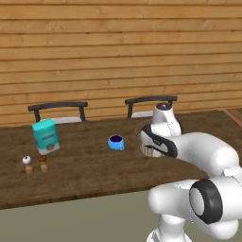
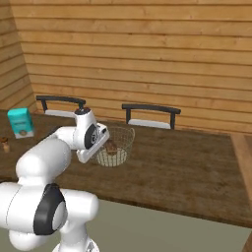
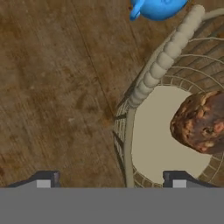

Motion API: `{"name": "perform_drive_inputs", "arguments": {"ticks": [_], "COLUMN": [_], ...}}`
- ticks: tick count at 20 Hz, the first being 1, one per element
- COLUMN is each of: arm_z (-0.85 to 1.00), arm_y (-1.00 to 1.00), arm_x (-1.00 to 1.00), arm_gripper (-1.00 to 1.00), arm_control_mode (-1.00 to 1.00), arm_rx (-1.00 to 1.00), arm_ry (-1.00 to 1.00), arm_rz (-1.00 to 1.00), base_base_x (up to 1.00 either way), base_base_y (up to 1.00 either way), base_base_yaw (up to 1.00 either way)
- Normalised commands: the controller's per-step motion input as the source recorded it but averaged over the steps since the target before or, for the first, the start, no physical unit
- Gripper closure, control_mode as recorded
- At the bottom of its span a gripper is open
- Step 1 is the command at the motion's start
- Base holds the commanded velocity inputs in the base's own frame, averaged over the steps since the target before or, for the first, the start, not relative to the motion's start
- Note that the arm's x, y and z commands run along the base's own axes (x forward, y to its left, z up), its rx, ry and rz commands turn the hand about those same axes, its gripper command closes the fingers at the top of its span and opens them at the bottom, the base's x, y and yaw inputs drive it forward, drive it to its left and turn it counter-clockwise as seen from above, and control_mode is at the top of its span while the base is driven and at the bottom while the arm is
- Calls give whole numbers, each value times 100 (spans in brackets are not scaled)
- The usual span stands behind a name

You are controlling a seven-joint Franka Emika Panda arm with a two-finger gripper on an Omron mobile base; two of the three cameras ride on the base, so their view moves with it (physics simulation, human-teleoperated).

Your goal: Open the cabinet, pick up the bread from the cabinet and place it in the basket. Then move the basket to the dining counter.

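Note:
The round wire basket [image 2: 117,145] stands upright on the dark brown dining counter [image 2: 187,172]. Inside it, on the pale base, lies the brown bread [image 3: 201,124], seen through the mesh as a brown lump [image 2: 111,147]. My gripper [image 3: 111,179] hangs just over the basket's near rim [image 3: 170,52]. It is open, with one fingertip outside the wall and the other over the base, touching nothing. From the left base camera, my hand hides most of the basket [image 1: 142,134]. The cabinet is out of view.
A small blue cup [image 1: 116,142] sits just left of the basket. Further left stand a teal box [image 1: 46,136] and two small shakers [image 1: 35,164]. Two dark chairs [image 1: 57,111] [image 1: 150,105] line the counter's far edge before a plank wall.

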Motion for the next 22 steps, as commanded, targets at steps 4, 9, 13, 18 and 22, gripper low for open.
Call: {"name": "perform_drive_inputs", "arguments": {"ticks": [4, 9, 13, 18, 22], "arm_z": [61, 61, 34, 3, 0], "arm_y": [0, 0, -1, -11, -6], "arm_x": [-27, -45, -91, -100, -100], "arm_gripper": [-100, -100, -100, -100, -100], "arm_control_mode": [-100, -100, -100, -100, -100], "arm_rx": [0, 0, 0, 9, 14], "arm_ry": [0, 0, 0, -2, -7], "arm_rz": [0, 0, -8, -28, -39], "base_base_x": [0, 0, 0, 0, 0], "base_base_y": [0, 0, 0, 0, 0], "base_base_yaw": [0, 0, 0, 0, 0]}}
